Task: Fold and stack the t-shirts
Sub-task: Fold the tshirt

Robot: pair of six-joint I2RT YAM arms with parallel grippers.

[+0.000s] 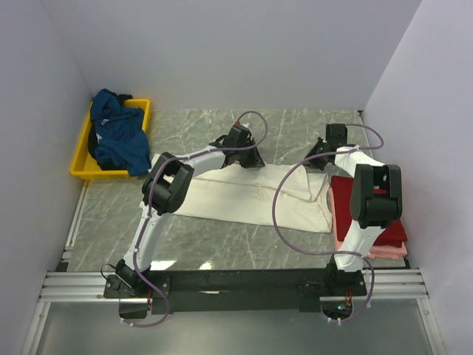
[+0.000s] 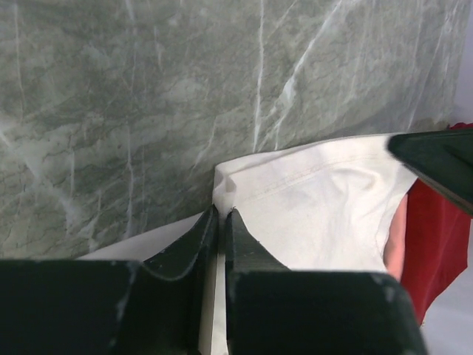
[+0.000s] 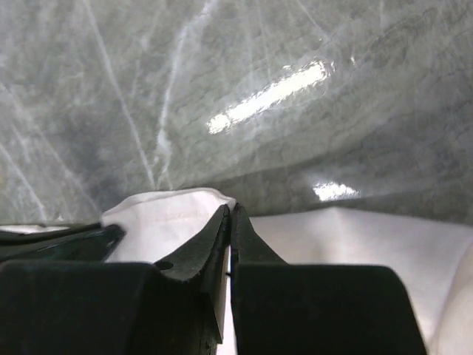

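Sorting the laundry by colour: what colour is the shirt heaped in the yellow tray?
Dark teal-blue. The t-shirt shows best in the top external view.

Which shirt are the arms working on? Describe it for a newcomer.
On the grey marble table, between the yellow tray at far left and the red shirt at right, the cream shirt lies spread flat. Its far edge is pinched by the left pincer and the right pincer. Only it is pale and spread out: the blue shirt is bunched in the tray, the red one folded.
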